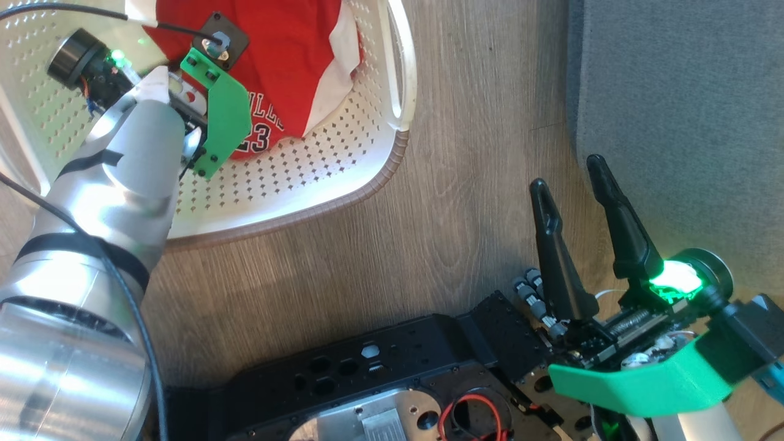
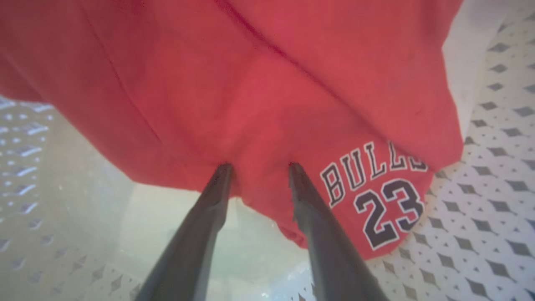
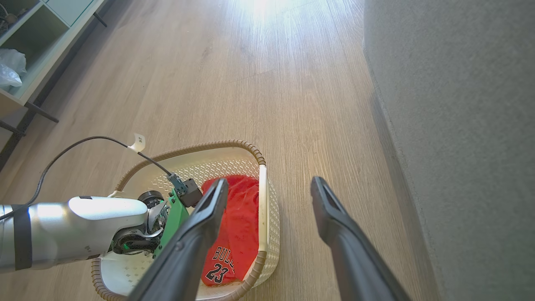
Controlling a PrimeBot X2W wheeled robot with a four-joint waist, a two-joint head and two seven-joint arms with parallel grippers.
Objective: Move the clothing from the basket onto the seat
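Observation:
The clothing (image 1: 288,55) is red fabric with white panels and the print "BULLS 23", lying in the cream perforated basket (image 1: 343,202) on the floor. My left arm's green wrist bracket (image 1: 223,116) reaches into the basket and covers the fingers there. In the left wrist view my left gripper (image 2: 258,167) is open, its tips pressed against the clothing (image 2: 267,83), with a fold of it between them. My right gripper (image 1: 566,173) hangs open and empty over the floor, beside the grey seat (image 1: 674,92). The right wrist view shows the basket (image 3: 188,148), the clothing (image 3: 238,225) and the seat (image 3: 459,125).
Wood floor (image 1: 465,153) runs between the basket and the seat. My black base (image 1: 398,380) lies along the bottom of the head view. A black cable (image 3: 83,142) arcs over the left arm. A pale shelf unit (image 3: 25,50) stands far off at the left.

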